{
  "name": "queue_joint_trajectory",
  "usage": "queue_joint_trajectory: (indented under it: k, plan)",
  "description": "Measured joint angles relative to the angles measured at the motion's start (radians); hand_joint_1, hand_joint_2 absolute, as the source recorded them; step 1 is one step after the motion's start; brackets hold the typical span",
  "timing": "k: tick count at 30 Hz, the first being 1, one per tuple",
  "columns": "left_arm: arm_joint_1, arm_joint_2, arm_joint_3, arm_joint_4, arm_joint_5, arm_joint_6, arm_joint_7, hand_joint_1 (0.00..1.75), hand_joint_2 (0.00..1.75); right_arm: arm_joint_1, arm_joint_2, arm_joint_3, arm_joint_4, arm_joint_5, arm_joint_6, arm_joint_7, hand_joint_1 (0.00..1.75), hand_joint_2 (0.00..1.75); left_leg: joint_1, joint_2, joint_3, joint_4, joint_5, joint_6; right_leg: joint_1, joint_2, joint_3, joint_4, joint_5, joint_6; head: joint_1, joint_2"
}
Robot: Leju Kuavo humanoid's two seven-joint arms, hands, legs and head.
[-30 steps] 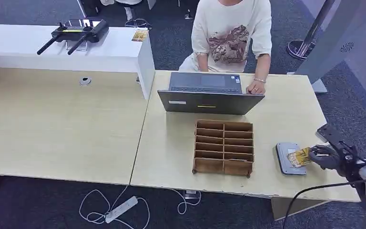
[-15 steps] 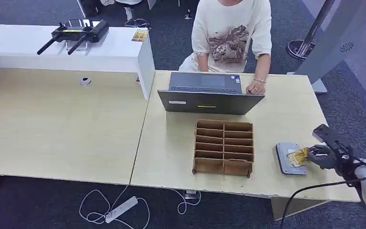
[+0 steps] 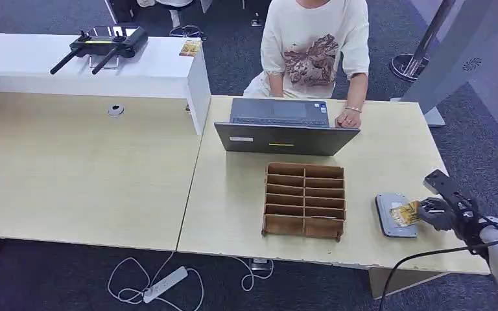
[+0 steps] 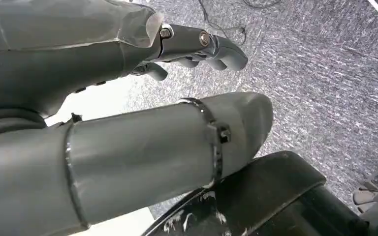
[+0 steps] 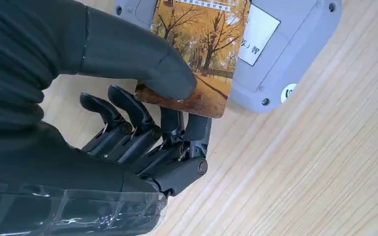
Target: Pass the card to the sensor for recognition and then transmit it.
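1. Change vs earlier frames: the right hand point(image 3: 439, 214) has sunk slightly. The card point(image 3: 405, 213) stays over the right side of the grey sensor point(image 3: 394, 214). Shift is small; nothing else on the desk moved.

2. Hand state: right hand pinches the card point(image 5: 197, 54), thumb on top of the printed face, darker fingers point(image 5: 177, 123) curled under its near edge. Card shows an autumn-trees print.

3. Card location: over the sensor point(image 5: 285, 44), covering approx. half of its top plate, near edge overhanging onto the wood.

4. Meaning for task: looks like the recognition step is in hand, i.e. card presented to the reader. Hand-over to the person point(image 3: 314, 45) across the desk not yet done.

5. Hard to tell: whether the card lies flat on the sensor or hovers just above it; neither view settles contact. No visible light or readout confirms a read.

6. Cut off: the card's far end runs out of the right wrist view. Small label text on the sensor is unreadable.

7. Left hand point(image 4: 204, 46): hangs over grey carpet, holds nothing, fingers extended; exact spread can't be told, since the forearm cover blocks most of it.

8. Other items: laptop point(image 3: 285, 126) and wooden divider box point(image 3: 305, 199) sit between the robot and the person, apart from the sensor.
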Motion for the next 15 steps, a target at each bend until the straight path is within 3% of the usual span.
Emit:
queue_joint_trajectory:
  k: [7,15]
  plan:
    - [0.000,0.000,0.000,0.000,0.000,0.000,0.000,0.00,0.00,0.000,0.004,0.000,-0.001,-0.019,0.006,-0.019,1.75,1.75,0.000,0.000,0.000,0.000,0.000,0.000,0.000,0.000,0.000,0.000,0.000,0.000,0.000,0.000]
    - [0.000,0.000,0.000,0.000,-0.001,0.002,-0.008,0.00,0.00,0.001,0.004,-0.021,-0.003,-0.075,0.064,-0.079,1.75,1.75,0.000,0.000,0.000,0.000,0.000,0.000,0.000,0.000,0.000,0.000,0.000,0.000,0.000,0.000]
